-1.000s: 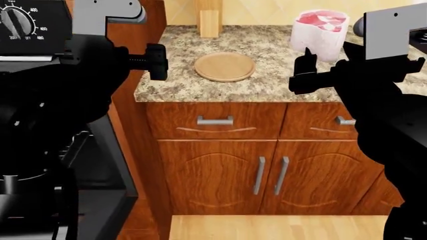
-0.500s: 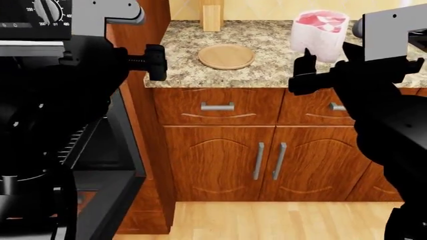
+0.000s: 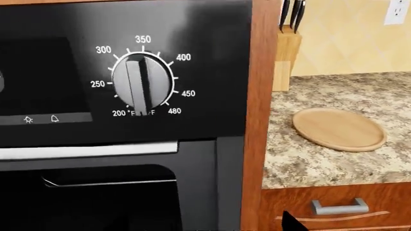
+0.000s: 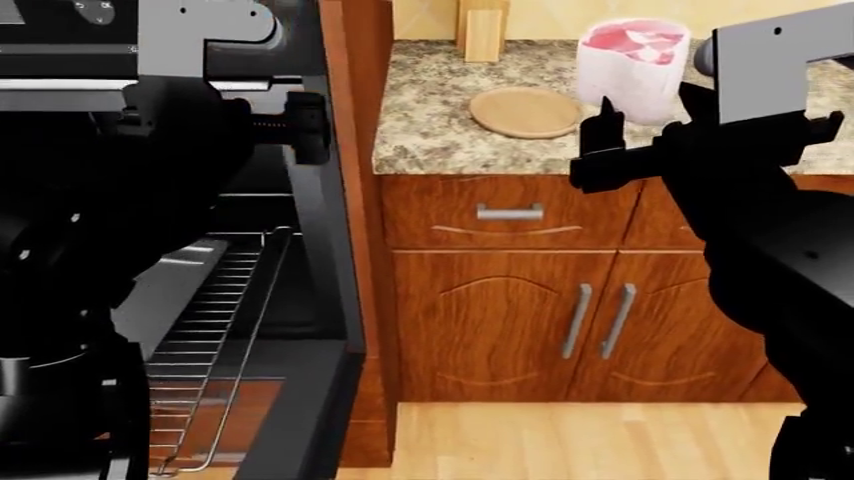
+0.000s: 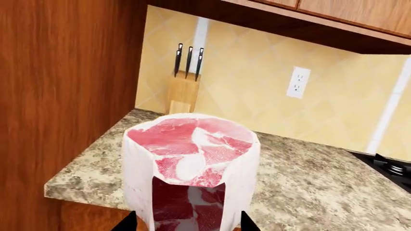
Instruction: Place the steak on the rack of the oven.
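The steak (image 4: 631,58), a thick pale chunk with a red marbled top, is held up by my right gripper (image 4: 603,140) over the counter's front edge. In the right wrist view the steak (image 5: 191,163) fills the space between the two black fingertips (image 5: 128,224), which press its pale sides. The black oven (image 3: 77,72) stands at the left with its dark cavity showing. The silver wire rack (image 4: 214,325) is pulled out of it, over the open door. My left gripper (image 4: 310,125) hangs in front of the oven's right frame, open and holding nothing. Only one of its fingertips (image 3: 292,224) shows against the wood.
A round wooden board (image 4: 526,112) and a knife block (image 4: 481,28) sit on the granite counter (image 4: 427,130). Wooden drawers and cabinet doors (image 4: 534,320) lie below it. A tall wooden panel (image 4: 358,150) separates the oven from the counter. A gas hob (image 5: 395,168) is at the counter's far end.
The view has swung left, so the oven cavity and rack have come into sight and the counter has slid right. The steak has stayed with the right gripper.
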You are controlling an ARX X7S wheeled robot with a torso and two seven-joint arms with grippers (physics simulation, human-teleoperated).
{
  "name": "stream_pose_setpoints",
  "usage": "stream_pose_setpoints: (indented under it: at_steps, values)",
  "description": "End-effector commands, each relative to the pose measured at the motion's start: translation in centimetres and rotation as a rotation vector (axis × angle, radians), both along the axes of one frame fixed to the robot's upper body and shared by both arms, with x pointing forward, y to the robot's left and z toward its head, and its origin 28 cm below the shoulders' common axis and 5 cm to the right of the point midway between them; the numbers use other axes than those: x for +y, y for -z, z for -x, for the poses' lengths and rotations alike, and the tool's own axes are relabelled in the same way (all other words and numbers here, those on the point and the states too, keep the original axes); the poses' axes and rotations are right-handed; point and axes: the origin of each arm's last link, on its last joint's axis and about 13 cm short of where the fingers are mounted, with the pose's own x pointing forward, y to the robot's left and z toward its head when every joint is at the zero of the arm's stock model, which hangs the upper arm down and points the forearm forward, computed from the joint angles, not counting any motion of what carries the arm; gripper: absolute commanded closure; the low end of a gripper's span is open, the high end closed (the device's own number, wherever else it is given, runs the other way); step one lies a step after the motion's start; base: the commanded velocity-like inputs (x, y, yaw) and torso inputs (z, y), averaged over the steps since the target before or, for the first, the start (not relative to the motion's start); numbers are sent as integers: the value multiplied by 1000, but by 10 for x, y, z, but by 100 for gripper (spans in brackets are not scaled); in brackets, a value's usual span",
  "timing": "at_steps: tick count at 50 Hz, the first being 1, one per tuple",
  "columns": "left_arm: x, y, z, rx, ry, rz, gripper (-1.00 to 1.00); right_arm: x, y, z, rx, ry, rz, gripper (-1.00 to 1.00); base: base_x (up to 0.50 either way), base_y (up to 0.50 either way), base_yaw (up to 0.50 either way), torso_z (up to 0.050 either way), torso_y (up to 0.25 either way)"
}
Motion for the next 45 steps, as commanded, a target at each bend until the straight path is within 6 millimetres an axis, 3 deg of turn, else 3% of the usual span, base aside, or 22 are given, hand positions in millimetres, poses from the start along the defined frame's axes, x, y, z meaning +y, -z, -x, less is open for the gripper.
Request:
stream_pose_setpoints:
  at_steps: [1,45]
  values:
    - [1,0,1,-1,-2,2,-100,2,-1,6,-18,-6,8,100,-20,500,0,0,0]
    - [4,2,1,1,-10,8,-100,8,-1,7,-18,-39,19,100,-23,500,0,0,0]
